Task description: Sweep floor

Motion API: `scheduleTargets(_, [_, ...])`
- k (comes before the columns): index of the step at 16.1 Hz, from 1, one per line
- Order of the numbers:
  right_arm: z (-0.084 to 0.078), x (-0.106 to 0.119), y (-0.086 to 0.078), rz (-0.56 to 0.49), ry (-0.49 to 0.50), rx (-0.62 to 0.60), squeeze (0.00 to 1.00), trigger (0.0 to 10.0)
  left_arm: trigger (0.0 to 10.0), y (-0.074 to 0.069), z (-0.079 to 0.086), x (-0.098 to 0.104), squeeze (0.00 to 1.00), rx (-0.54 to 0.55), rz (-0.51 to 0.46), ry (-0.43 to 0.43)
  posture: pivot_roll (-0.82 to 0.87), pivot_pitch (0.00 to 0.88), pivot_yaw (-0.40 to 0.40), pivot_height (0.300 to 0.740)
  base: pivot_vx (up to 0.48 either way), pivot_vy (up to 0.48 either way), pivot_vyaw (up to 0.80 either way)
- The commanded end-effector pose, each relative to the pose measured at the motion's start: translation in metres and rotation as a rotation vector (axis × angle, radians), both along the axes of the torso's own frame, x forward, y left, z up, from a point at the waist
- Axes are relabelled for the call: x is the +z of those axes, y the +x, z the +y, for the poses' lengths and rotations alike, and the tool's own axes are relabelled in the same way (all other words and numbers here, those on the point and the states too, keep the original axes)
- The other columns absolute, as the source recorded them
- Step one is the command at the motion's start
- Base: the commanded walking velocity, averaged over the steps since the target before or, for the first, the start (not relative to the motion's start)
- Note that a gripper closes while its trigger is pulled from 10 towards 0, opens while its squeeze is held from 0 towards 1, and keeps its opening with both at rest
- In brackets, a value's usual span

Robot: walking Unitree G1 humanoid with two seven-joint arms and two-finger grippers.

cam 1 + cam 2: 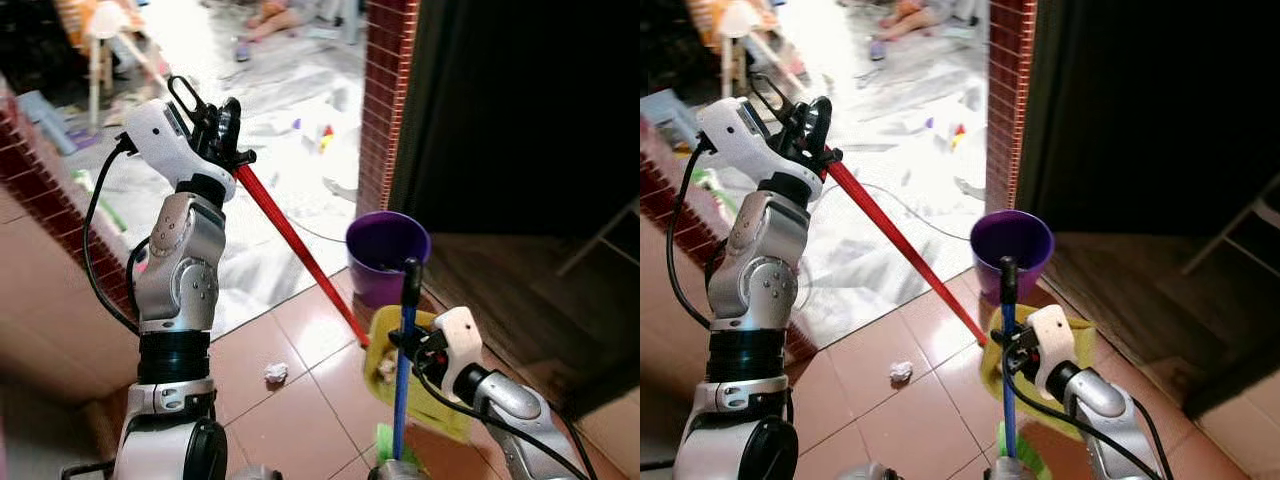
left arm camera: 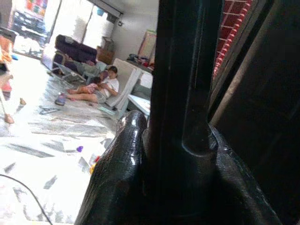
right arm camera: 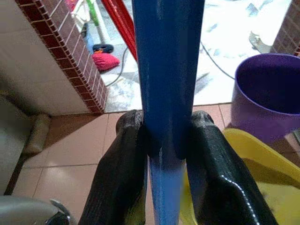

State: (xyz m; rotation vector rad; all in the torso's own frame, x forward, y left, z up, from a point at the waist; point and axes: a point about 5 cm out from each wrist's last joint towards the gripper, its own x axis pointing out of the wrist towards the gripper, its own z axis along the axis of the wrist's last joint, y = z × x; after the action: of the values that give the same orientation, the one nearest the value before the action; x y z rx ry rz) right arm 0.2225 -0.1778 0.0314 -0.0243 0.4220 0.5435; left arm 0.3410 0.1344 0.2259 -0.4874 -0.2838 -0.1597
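Observation:
My left gripper [image 1: 222, 138] is raised high and shut on the top of a red dustpan handle [image 1: 295, 240]. The handle slants down to the right and ends at a yellow dustpan [image 1: 425, 400] above the tiled floor. In the left wrist view the fingers [image 2: 117, 178] clamp the handle's dark end. My right gripper [image 1: 408, 345] is shut on an upright blue pole [image 1: 402, 400] that rises over the dustpan. The right wrist view shows this blue pole [image 3: 166, 93] pressed between both fingers [image 3: 119, 173]. A crumpled white paper ball [image 1: 275, 373] lies on the tiles left of the dustpan.
A purple bucket [image 1: 385, 250] stands just behind the dustpan, beside a red brick pillar [image 1: 385, 100]. A low brick wall [image 1: 50, 200] runs along the left. Beyond the doorway lies a bright littered floor with a thin cable [image 1: 890, 205]. A person [image 2: 101, 86] sits there.

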Motion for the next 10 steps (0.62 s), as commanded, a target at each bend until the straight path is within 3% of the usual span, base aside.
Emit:
scheduleTargets(1, [0.0, -0.009, -0.007, 0.066, -0.006, -0.003, 0.0, 10.0, 10.0, 0.001, 0.004, 0.017, 0.0, 0.02, -0.074, -0.012, -0.18, 0.0, 0.112, 0.74, 0.0, 0.0, 0.0])
scheduleTargets(6, [-0.001, -0.005, -0.007, 0.023, -0.018, -0.031, 0.0, 10.0, 10.0, -0.002, 0.022, 0.007, 0.0, 0.24, -0.07, 0.245, -0.18, 0.0, 0.105, 0.74, 0.0, 0.0, -0.09])
scheduleTargets(8, [-0.002, -0.006, -0.007, 0.024, -0.018, -0.034, 0.0, 10.0, 10.0, -0.006, 0.025, 0.004, 0.0, 0.265, -0.085, 0.261, -0.18, 0.0, 0.101, 0.74, 0.0, 0.0, -0.75])
scheduleTargets(10, [-0.004, -0.006, -0.006, 0.029, -0.016, -0.032, 0.0, 10.0, 10.0, -0.005, 0.032, 0.015, 0.0, 0.337, -0.12, 0.225, -0.19, 0.0, 0.092, 0.74, 0.0, 0.0, -0.8])
